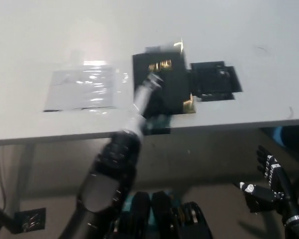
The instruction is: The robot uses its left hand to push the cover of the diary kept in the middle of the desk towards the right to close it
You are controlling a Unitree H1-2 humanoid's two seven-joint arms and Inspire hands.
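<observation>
The black diary [173,84] with gold corners lies folded shut in the middle of the white desk [50,40]. My white left hand [147,92] is blurred by motion and lies stretched flat across the diary's left part, holding nothing. Its dark forearm reaches up from the lower left over the desk's front edge. My black right hand [269,186] hangs below the desk at the lower right, fingers apart, holding nothing.
A shiny clear patch [84,87] lies bare on the desk left of the diary. A black flat piece [215,79] lies against the diary's right side. The desk's front edge [50,137] runs across the picture.
</observation>
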